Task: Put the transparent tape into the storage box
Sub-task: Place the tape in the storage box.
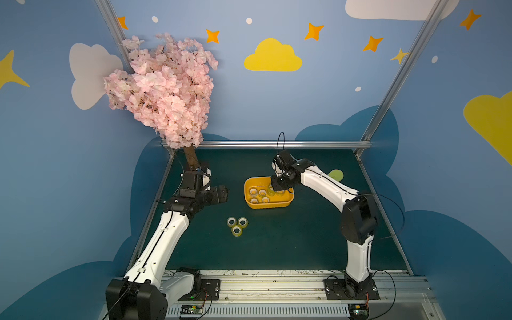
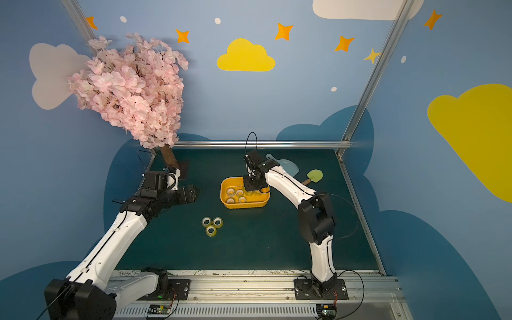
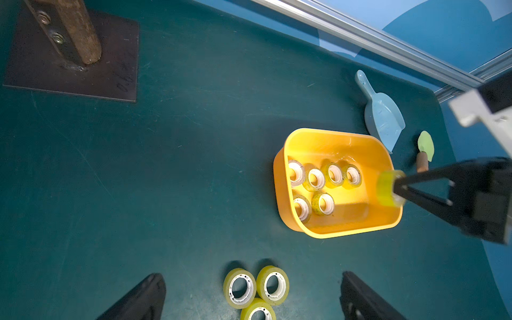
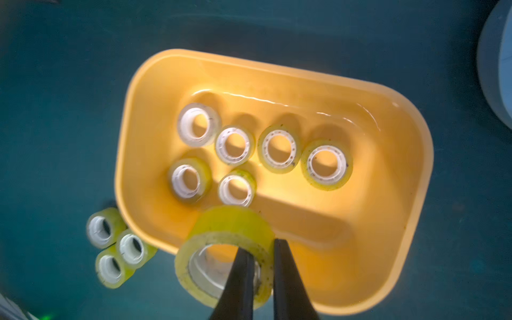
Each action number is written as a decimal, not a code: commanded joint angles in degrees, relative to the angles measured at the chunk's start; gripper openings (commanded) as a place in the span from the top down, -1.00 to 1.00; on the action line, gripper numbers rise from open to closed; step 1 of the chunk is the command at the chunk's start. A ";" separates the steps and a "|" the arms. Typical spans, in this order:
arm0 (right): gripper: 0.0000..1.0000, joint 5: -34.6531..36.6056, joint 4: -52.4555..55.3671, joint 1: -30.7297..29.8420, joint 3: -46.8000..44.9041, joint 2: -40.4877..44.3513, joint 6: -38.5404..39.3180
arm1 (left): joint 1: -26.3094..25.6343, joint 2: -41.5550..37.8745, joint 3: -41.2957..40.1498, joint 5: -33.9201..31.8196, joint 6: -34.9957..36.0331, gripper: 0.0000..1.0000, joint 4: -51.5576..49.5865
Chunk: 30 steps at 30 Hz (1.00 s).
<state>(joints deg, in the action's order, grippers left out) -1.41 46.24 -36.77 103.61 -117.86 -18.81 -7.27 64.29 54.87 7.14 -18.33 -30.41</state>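
The storage box [image 1: 277, 205] [image 2: 243, 205] is an orange-yellow tub in the middle of the green mat, with several tape rolls [image 4: 278, 148] [image 3: 315, 180] lying flat in it. My right gripper [image 4: 262, 245] [image 1: 274, 190] hangs over the box's right end. It is shut on a yellowish transparent tape roll [image 4: 230, 221] [image 3: 384, 188], one finger inside the core and one outside. Three more rolls [image 1: 237, 225] [image 2: 212, 225] [image 3: 256, 288] sit clustered on the mat in front of the box. My left gripper [image 3: 253, 277] [image 1: 221, 194] stands open above them, holding nothing.
A pale blue dustpan [image 3: 383, 122] [image 2: 288, 166] and a green spatula [image 3: 425, 145] [image 1: 335, 174] lie behind the box on the right. The pink blossom tree [image 1: 163, 91] stands on a dark base plate [image 3: 110, 69] at the back left. An aluminium rail [image 1: 277, 144] bounds the mat at the back.
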 commanded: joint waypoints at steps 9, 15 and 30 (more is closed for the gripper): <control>1.00 2.65 10.36 1.54 0.66 -6.17 1.99 | -0.33 1.31 1.47 3.13 -0.57 -1.00 -0.79; 0.00 1.41 10.06 0.85 1.18 -3.94 2.12 | -0.30 2.55 1.81 3.41 -0.58 -1.00 -1.18; -0.10 -4.26 -4.77 -6.69 -16.81 20.70 -0.54 | 0.57 2.86 2.17 1.13 0.09 -1.00 -1.38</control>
<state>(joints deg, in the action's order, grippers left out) -2.28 47.46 -42.02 93.03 -99.66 -17.61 -7.29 67.68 55.61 8.95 -18.59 -31.22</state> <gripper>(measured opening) 0.555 0.999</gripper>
